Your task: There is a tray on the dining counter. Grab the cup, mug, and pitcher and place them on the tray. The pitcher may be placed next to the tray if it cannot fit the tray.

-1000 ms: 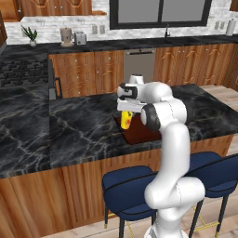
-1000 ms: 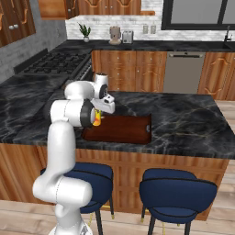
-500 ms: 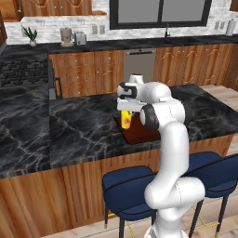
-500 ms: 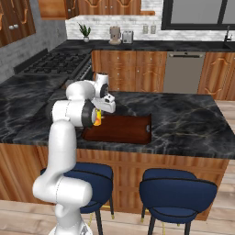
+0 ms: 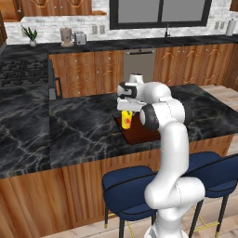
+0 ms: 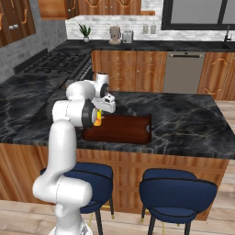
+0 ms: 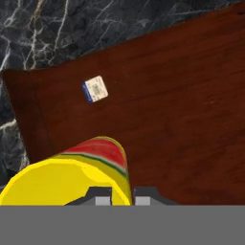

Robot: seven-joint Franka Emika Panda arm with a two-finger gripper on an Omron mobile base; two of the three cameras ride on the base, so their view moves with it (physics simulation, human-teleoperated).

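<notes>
Yellow cup (image 7: 72, 174) with a red-and-green band stands on the tray (image 7: 182, 110) at its left end, toward the far side, its rim between your loosened fingers, already set down.

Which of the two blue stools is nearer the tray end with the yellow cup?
The stool partly hidden by the robot's white body, below the yellow cup's end of the tray; the other stool stands unobstructed toward the opposite end.

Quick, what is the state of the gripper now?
Gripper: jaws have opened around the rim of the yellow cup, over the tray.
</notes>
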